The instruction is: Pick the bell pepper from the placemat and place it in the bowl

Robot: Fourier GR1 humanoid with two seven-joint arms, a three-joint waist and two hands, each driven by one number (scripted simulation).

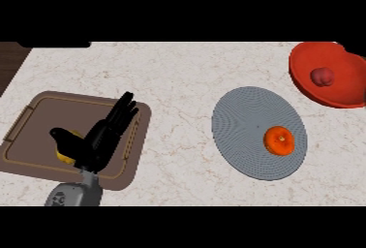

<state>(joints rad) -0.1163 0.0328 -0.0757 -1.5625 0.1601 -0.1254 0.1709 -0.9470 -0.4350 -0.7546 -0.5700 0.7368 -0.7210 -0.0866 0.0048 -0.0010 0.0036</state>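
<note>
1. Bell pepper: orange, on the grey round placemat, right-centre of the bench.
2. Red bowl: far right corner, holding a reddish item.
3. Left robot hand: fingers straight, apart, over the brown tray near the left edge, with a yellow item under it.
4. Bare bench lies between tray and placemat.

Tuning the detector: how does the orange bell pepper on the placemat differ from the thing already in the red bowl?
The bell pepper is bright orange; the item in the bowl is dull pinkish red. The pepper lies on the flat grey round placemat, near its right edge; the other item sits inside the red bowl at the counter's far right. The pepper looks somewhat larger. Both are small, rounded, and untouched by any hand.
</note>
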